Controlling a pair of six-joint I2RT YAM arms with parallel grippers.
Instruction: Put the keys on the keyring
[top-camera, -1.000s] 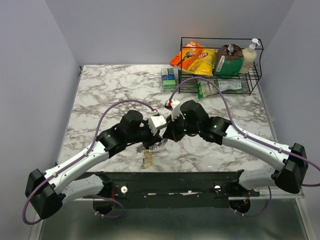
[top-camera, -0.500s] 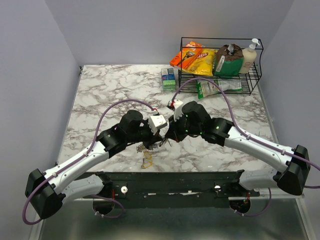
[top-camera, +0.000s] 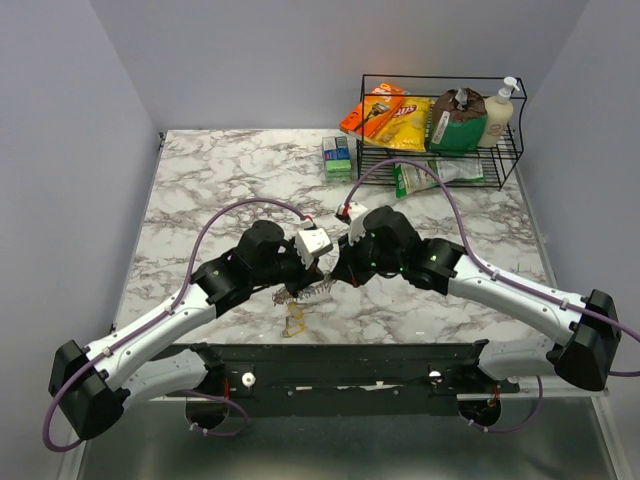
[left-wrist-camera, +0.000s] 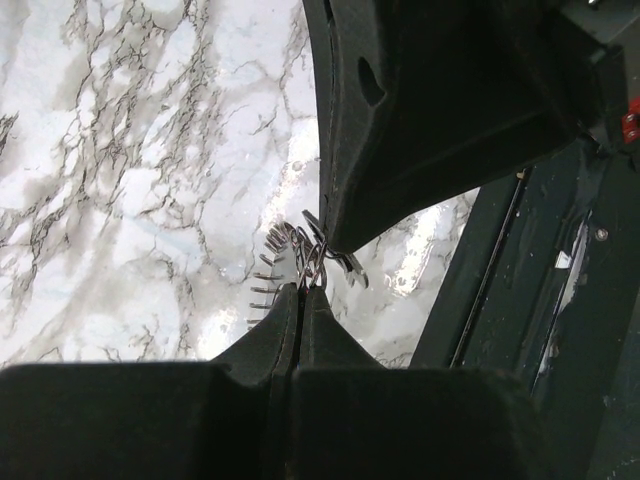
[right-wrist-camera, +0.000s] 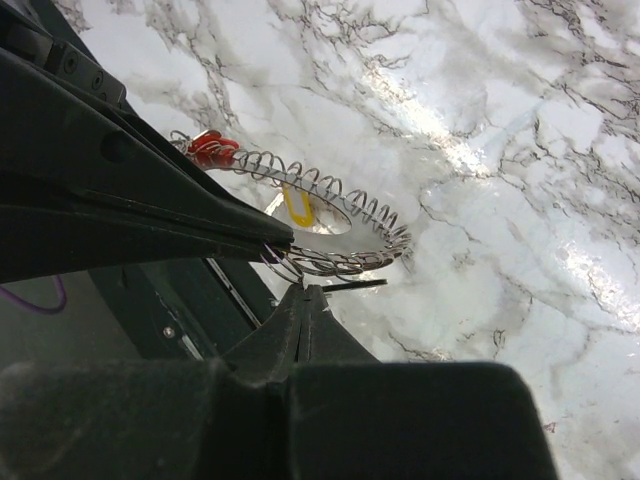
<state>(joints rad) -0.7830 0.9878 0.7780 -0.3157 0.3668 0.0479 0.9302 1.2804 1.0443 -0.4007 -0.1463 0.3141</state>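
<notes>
While left fingers (left-wrist-camera: 272, 335) and right fingers (right-wrist-camera: 335, 345) pinch the keyring (right-wrist-camera: 378, 215), yellow key (top-camera: 294, 322) beneath, wire rack (top-camera: 440, 80) beyond.

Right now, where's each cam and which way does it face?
Top: fixed above and behind the robot, looking down at the table; left arm and right arm show whole.
Left wrist: on the left arm, looking past the shut left claw at the keyring; right claw above it.
Right wrist: on the right arm, looking past its own shut claw at the keyring; left claw on the left.
Shared: wrist views both show keyring and both claws.
</notes>
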